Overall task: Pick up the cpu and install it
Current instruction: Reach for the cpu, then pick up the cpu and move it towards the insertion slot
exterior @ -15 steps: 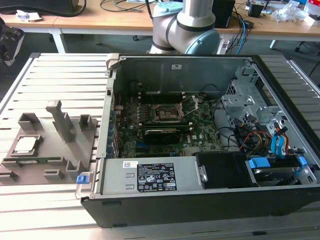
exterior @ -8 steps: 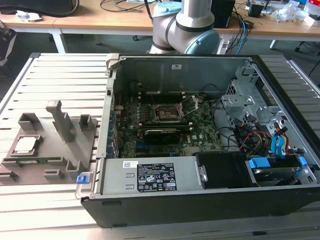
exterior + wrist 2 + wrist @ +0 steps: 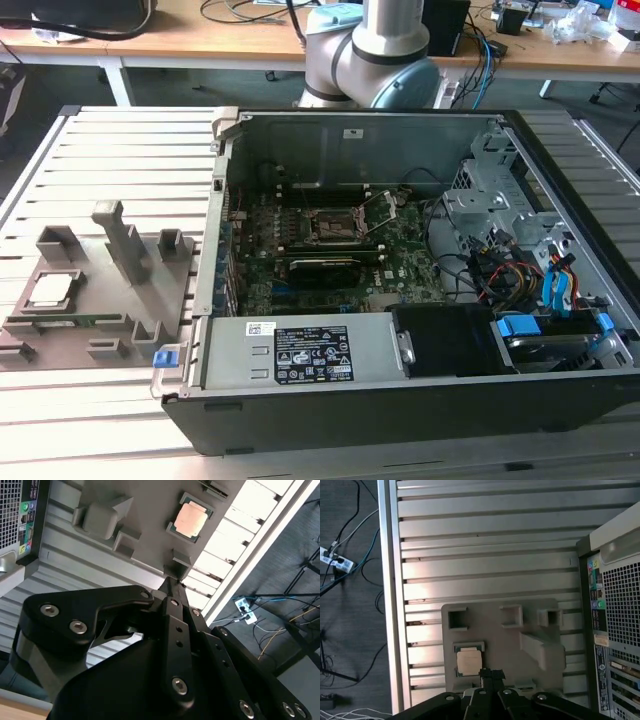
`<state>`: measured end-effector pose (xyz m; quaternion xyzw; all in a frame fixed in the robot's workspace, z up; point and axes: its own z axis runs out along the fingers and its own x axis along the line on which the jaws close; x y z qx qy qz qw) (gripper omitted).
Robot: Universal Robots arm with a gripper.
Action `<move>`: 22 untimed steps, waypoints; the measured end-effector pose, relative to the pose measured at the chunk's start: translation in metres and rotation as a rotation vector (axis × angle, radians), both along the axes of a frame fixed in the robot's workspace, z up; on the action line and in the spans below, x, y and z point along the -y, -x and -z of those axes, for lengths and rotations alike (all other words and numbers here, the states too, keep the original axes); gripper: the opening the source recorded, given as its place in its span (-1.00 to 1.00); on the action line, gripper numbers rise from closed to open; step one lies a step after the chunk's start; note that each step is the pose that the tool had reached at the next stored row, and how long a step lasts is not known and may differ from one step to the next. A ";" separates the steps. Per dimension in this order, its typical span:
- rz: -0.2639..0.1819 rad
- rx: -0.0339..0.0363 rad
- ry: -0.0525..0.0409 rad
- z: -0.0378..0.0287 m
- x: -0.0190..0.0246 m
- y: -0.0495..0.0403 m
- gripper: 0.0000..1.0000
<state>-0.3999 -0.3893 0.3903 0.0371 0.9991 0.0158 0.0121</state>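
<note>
Fingers [image 3: 486, 677] together above cpu [image 3: 468, 661] in tray [image 3: 485, 620]

This looks like a robotics lab or workshop: 1 robot arm [image 3: 375, 50] stands at a slatted metal table [image 3: 120, 140] that bears an opened desktop computer [image 3: 330, 140] and a grey tray [image 3: 110, 300] holding the cpu [image 3: 52, 290]. Behind, wooden benches [image 3: 200, 40] carry cables [image 3: 483, 60] and what may be electronic gear, too small to tell. In the first wrist view a power strip [image 3: 337, 562] and loose leads [image 3: 365, 555] lie on the dark floor [image 3: 350, 630] beside the table.
</note>
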 end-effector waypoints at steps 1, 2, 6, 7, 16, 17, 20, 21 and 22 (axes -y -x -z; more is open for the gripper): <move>-0.009 -0.0022 0.0018 0.0004 0.0012 0.0000 -0.79; -0.029 -0.0047 0.0035 0.0007 0.0016 0.0001 -0.79; -0.038 -0.0154 0.0049 0.0010 0.0017 0.0001 -0.79; -0.038 -0.0152 0.0048 0.0011 0.0017 0.0001 -0.79; -0.038 -0.0152 0.0049 0.0011 0.0017 0.0000 -0.79; -0.038 -0.0152 0.0048 0.0011 0.0017 0.0001 -0.79; -0.038 -0.0152 0.0049 0.0011 0.0017 0.0001 -0.77; -0.038 -0.0152 0.0049 0.0011 0.0017 0.0001 -0.54; -0.038 -0.0152 0.0049 0.0011 0.0017 0.0000 -0.41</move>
